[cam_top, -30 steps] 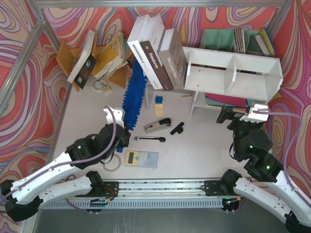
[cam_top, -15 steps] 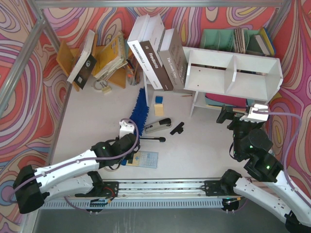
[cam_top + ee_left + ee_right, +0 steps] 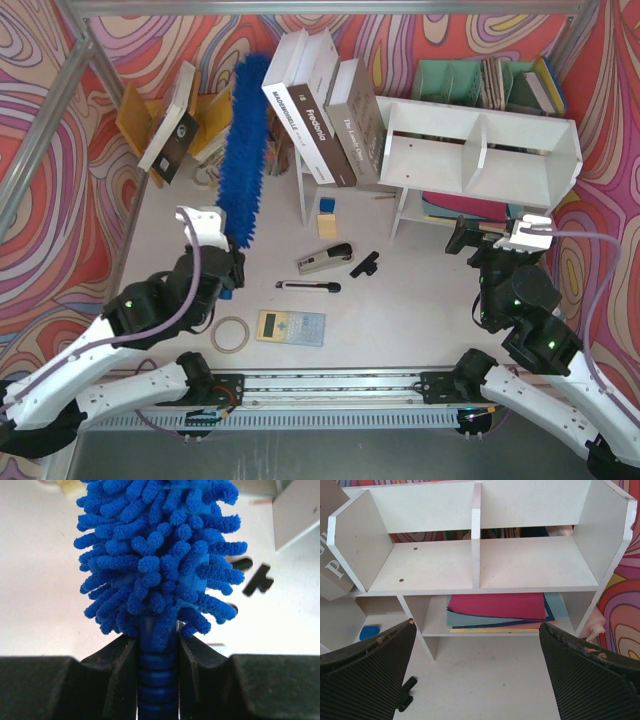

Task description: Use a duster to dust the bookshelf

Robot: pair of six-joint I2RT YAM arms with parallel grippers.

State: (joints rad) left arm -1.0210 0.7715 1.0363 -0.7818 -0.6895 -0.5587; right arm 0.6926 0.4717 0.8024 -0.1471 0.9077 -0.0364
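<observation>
The duster is a long bright-blue fluffy head on a ribbed blue handle. It points away from me toward the back wall, left of the leaning books. My left gripper is shut on the handle just below the head, one finger on each side. The white bookshelf stands at the back right, its two cubbies bare. My right gripper hovers in front of the shelf's lower tier, open and holding nothing.
Large books lean against the shelf's left end. An orange rack stands back left, a teal organiser behind the shelf. Stapler, pen, black clip, calculator and tape ring lie mid-table. Coloured sheets fill the lower tier.
My left arm has swung the duster left and raised it, so the head now reaches toward the back wall. The right arm has not moved.
</observation>
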